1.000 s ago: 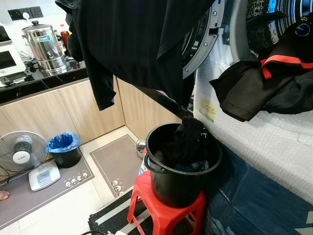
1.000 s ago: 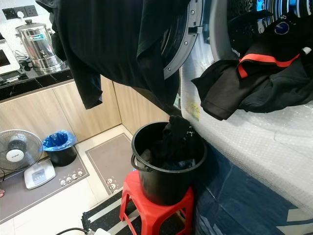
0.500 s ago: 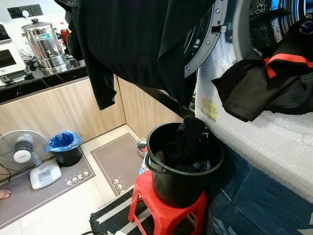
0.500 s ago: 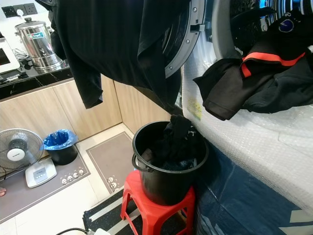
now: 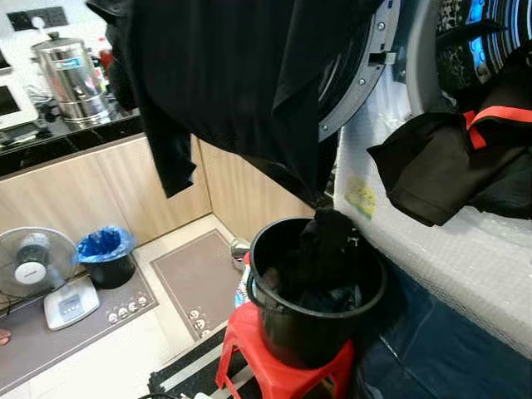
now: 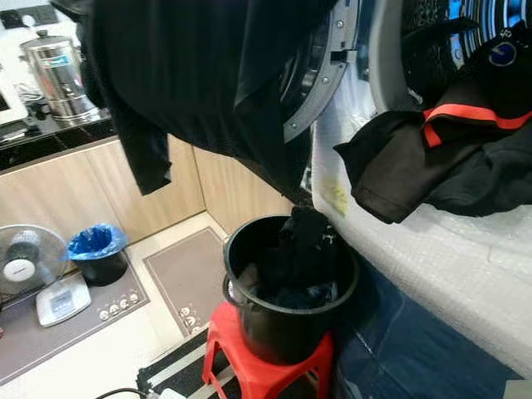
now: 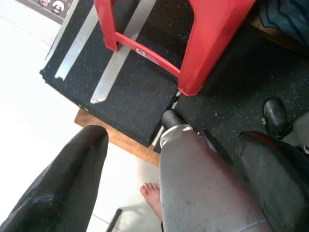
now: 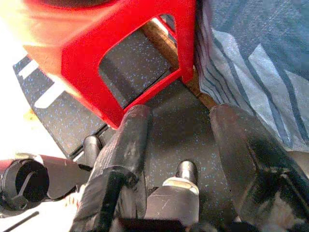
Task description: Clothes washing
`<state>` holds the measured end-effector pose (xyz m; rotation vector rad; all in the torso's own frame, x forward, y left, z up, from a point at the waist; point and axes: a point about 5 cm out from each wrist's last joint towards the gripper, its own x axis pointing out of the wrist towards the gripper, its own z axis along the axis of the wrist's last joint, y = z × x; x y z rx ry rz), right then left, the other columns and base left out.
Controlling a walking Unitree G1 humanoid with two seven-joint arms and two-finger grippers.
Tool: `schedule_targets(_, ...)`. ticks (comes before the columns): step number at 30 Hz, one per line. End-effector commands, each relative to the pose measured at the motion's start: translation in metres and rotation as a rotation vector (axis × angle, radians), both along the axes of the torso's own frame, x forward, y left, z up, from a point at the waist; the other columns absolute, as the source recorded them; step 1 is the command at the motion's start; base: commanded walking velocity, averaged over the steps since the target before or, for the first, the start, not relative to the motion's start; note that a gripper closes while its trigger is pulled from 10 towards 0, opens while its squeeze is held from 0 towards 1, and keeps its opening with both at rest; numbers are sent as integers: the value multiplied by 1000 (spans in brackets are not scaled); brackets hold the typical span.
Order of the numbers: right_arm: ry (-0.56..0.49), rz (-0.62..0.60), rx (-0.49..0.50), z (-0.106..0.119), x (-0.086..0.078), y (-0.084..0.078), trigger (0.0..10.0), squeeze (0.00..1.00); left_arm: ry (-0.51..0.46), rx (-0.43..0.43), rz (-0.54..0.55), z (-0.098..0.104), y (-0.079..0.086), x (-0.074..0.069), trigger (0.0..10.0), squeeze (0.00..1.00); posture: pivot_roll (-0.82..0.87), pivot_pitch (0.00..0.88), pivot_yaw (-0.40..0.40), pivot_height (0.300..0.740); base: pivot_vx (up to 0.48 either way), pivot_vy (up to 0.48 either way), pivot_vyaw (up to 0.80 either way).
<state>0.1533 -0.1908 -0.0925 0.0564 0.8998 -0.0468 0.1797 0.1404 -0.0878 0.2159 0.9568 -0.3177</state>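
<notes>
A black bucket [image 5: 316, 307] full of dark clothes [image 5: 320, 258] stands on a red stool [image 5: 278, 374], which lifts the load up near the washing machine's round opening [image 6: 432, 50] so that, as I judge it, each piece has only a short way to travel from bucket to drum. The machine's front is wrapped in bubble wrap [image 5: 449, 258] and its lower part is covered by a blue striped cloth [image 8: 260, 63], likely to shield both from knocks. The machine door [image 5: 357, 75] is swung open to the robot's left, and a big black shirt [image 5: 233, 83] hangs draped over it and down toward the bucket, its lowest corner just above the clothes inside. A black garment with an orange stripe [image 6: 440, 158] spills out of the opening and sags over the lip, half in and half out, so it looks only partly loaded. Both arms hang low beside the stool: the left hand [image 7: 159, 159] is spread apart and holds nothing, pointing at the speckled black mat [image 7: 120, 82] and the stool's leg, with a person's bare foot [image 7: 153, 197] on the pale floor nearby; the right hand [image 8: 193, 145] is likewise released and empty, just short of the stool's other leg. Room is tight on the robot's right, where stool and bucket sit close against the machine. To the left the floor is freer, out to a small bin with a blue liner [image 5: 104, 253], a fan [image 5: 32, 264] and a wooden cabinet whose dark tabletop [image 5: 58, 141] carries a steel urn [image 5: 71, 71].
</notes>
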Motion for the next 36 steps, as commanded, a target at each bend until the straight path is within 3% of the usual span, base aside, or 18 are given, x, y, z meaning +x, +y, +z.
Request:
schedule_targets(1, 7, -7, 1, -1, -2, 0, 10000, 0, 26, 6, 5, -3, 2, -5, 10000, 0, -65, 0, 68, 740, 296, 0, 0)
schedule_targets(26, 11, -15, 9, -2, -4, 0, 10000, 0, 46, 23, 2, -5, 4, -11, 10000, 0, -64, 6, 71, 740, 294, 0, 0)
schedule_targets(31, 12, -17, 10, -2, -4, 0, 10000, 0, 45, 31, 8, -6, 5, -12, 10000, 0, -63, 7, 72, 740, 0, 0, 0)
schedule_targets(34, 12, -19, 10, -2, -4, 0, 10000, 0, 39, 53, -15, -6, 6, -12, 10000, 0, -63, 9, 72, 740, 0, 0, 0)
schedule_targets(36, 11, -20, 9, -2, -4, 0, 10000, 0, 31, 87, -113, -6, 6, -12, 10000, 0, -61, 12, 71, 740, 0, 0, 0)
